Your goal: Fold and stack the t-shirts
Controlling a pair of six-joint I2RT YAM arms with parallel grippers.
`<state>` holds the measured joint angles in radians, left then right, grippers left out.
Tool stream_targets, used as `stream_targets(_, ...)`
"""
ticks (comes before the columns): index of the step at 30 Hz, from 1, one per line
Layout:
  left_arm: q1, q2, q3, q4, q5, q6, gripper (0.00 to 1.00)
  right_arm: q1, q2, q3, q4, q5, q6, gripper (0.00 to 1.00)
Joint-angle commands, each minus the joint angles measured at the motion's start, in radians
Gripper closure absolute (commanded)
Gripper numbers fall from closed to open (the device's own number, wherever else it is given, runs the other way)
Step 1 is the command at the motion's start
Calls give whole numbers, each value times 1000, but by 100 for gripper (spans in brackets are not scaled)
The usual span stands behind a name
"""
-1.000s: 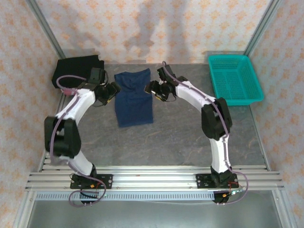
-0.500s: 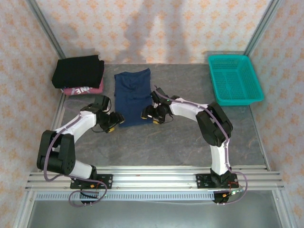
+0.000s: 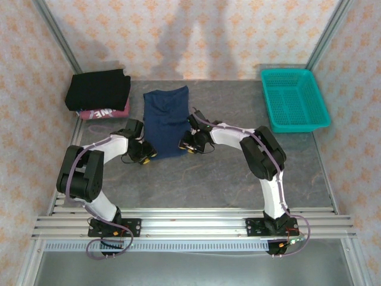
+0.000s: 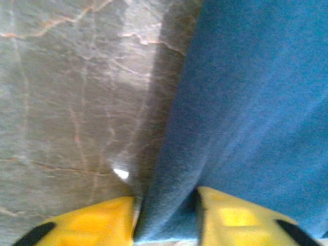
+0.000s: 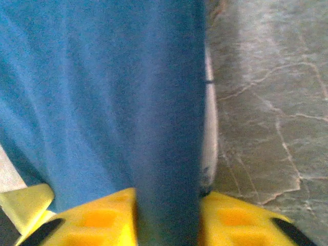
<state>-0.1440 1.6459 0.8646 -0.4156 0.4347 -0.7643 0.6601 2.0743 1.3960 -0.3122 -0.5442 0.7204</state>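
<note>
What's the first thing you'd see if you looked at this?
The navy t-shirt lying mid-table, with the left gripper and right gripper each closing on one of its near corners. Next comes the bright teal basket at the far right, then a black t-shirt stacked on a pink one at the far left.

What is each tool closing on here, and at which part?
Both are closing on the navy t-shirt: the left tool at its near left corner, the right tool at its near right corner.

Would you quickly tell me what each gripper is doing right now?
Left gripper: closing on the navy shirt.
Right gripper: closing on the navy shirt too.
</note>
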Motion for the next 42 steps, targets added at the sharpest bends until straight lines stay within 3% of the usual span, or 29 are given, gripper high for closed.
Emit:
stream_targets(1,-36,67,27,109,-2,-14,80,-1,31,12,-5,35,16,88)
stream_targets(4,-43,33,40,68,-23,-3,92,-2,-3,-12,-15,40,37,100)
stream_targets(7,-57,-75,56,-39,-75,44,99,3,-101,-80,-24,62,66,100)
stream_targets(13,-127,-293,2,-169,-109,51,100,39,-312,-246,-28,72,154,100)
stream_targets(20,-194,-583,-137,-253,-105,-51,100,166,-505,-407,-39,119,288,100)
stream_targets(29,-281,-841,-130,-388,-100,-147,100,313,-716,-429,-143,238,395,100)
stream_targets(33,-279,-835,-56,-385,-117,-139,100,307,-754,-375,-201,287,376,100)
stream_targets(42,-221,-483,181,-285,-76,-48,100,128,-692,-258,-259,230,250,100)
